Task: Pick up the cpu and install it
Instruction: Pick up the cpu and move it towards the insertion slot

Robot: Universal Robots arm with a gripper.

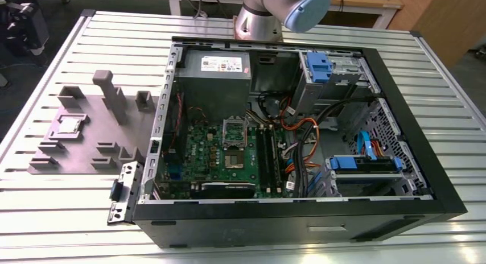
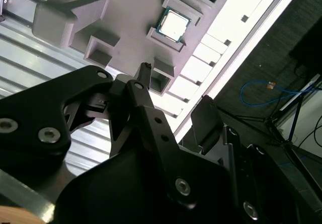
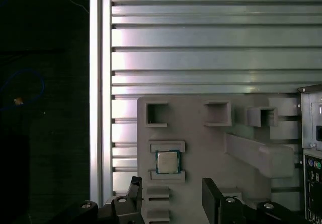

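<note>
The cpu (image 1: 68, 126) is a small silver square chip lying in a framed pocket of the grey-purple moulded plate (image 1: 87, 144), on the exterior view's left, outside the computer case. In both wrist views the cpu (image 2: 174, 24) (image 3: 167, 162) lies flat with its metal top up. My gripper (image 2: 176, 83) (image 3: 172, 191) hangs well above the plate, open, with nothing between its black fingers (image 3: 211, 196). The cpu sits just beyond the fingertips, apart from them. Inside the case, the green circuit board (image 1: 227, 161) carries a square socket (image 1: 234, 136).
The open black computer case (image 1: 304, 218) fills the middle of the slatted metal table (image 1: 68, 218). Upright blocks (image 1: 106, 87) rise from the plate near the cpu. Cables (image 1: 304, 133), blue drive brackets (image 1: 365, 161) and a power supply (image 1: 216, 65) crowd the case. The arm's base (image 1: 258, 19) stands behind it.
</note>
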